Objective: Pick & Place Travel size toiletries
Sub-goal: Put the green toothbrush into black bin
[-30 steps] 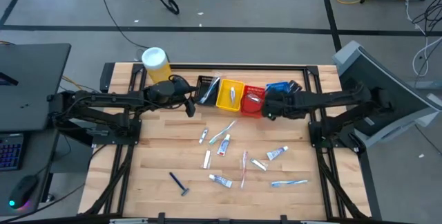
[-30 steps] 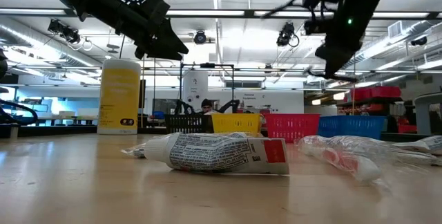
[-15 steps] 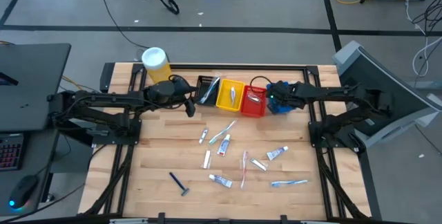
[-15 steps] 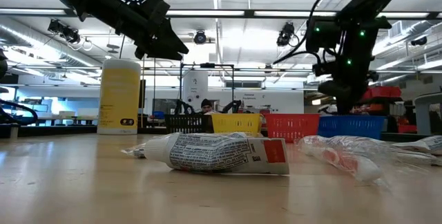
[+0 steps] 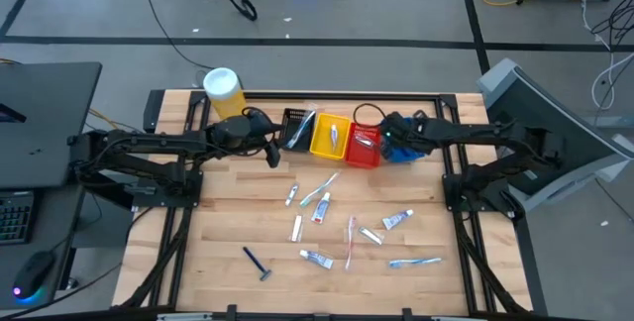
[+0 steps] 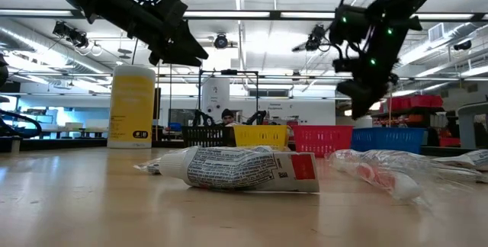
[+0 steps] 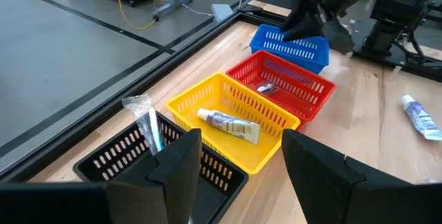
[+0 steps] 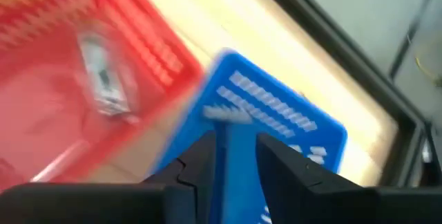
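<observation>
The light is bright and even. It comes from long white lamps (image 6: 252,14) on the ceiling, seen in the low view. They glow so hard that they look washed out. The table (image 5: 228,222) seen from above is well lit, with only soft, small shadows under the arms. In the low view the near tube (image 6: 244,168) is sharp, but the baskets behind it and the room look a bit soft. The right wrist view is very blurry and smeared. The red basket (image 8: 62,79) and blue basket (image 8: 276,113) there look fuzzy. The left wrist view is clear.
</observation>
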{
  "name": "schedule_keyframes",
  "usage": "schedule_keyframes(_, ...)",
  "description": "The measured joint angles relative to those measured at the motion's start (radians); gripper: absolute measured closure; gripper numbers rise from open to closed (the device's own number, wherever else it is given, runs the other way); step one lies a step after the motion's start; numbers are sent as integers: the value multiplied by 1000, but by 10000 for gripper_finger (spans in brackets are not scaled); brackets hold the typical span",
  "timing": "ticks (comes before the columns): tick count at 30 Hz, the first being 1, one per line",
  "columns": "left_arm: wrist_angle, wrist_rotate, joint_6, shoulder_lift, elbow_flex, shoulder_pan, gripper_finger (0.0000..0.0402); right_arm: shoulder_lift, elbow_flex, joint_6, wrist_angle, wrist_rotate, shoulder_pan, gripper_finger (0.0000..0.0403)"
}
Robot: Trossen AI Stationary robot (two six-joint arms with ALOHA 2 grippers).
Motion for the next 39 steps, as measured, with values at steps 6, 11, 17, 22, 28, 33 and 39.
schedule_keyframes(6,8,86,-83,0,0,-1,191,0,46,-106,157,-55,78,291)
schedule_keyframes(11,7,122,-144,0,0,-36,191,0,30,-198,349,-270,124,291)
schedule_keyframes(17,91,123,-165,82,-1,-154,191,0,-27,-224,549,-425,152,290)
schedule_keyframes(22,248,99,-164,250,14,-232,191,0,-89,-217,667,-446,154,290)
schedule_keyframes(28,260,90,-164,467,108,-251,191,0,-149,-212,793,-446,158,290)
schedule_keyframes(33,259,96,-149,617,183,-251,191,0,-157,-210,815,-446,157,290)
schedule_keyframes(39,235,120,-167,722,228,-251,191,0,-157,-210,814,-446,157,290)
